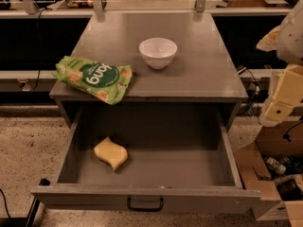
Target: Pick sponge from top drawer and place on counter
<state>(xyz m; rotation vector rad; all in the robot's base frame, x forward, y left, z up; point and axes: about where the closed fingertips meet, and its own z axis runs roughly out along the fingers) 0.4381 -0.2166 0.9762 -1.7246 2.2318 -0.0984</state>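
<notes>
The pale yellow sponge lies flat on the floor of the open top drawer, in its left half. The drawer is pulled out, with a dark pull handle centred on its front panel. The grey counter sits above and behind it. My gripper with cream-yellow fingers hangs at the right edge of the view, to the right of the cabinet, away from the sponge and holding nothing I can see.
A white bowl stands at the middle of the counter. A green snack bag lies on the counter's front left, overhanging the edge. A cardboard box with items sits on the floor at the right.
</notes>
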